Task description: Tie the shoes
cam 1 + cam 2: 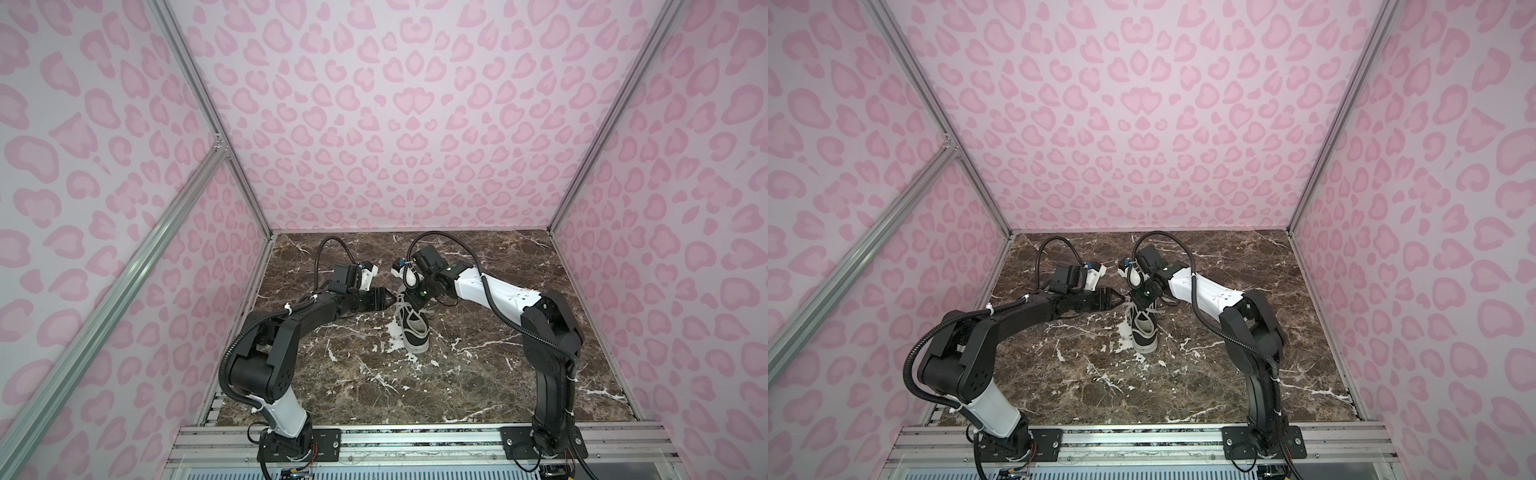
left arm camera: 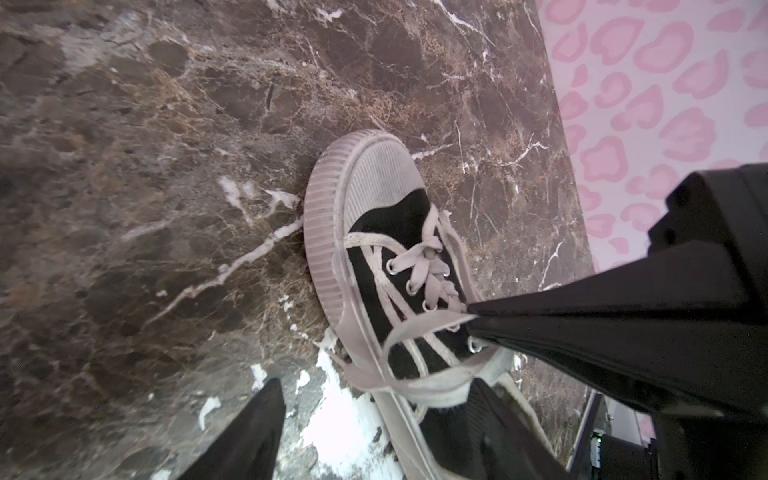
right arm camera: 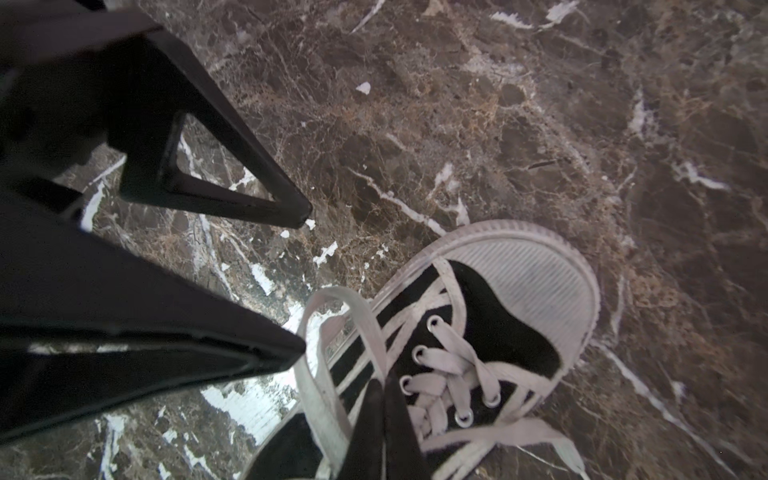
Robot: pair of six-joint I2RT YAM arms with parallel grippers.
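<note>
Black canvas sneaker [image 1: 413, 328] sits mid-frame in both top views on the marble tabletop [image 1: 498, 374], white toe toward the top edge. My right gripper [image 2: 471, 318] is clenched on an off-white lace loop [image 2: 432, 326] — my left gripper [image 3: 303, 282] is released, jaws wide, just beside it.

Lighting is even, soft and overhead in both top views, walls [image 1: 124, 166] bowing toward the edges; wrist views show a blown-out white patch on the table [image 2: 345, 419] and the left claw [image 3: 305, 282] softly blurred.
</note>
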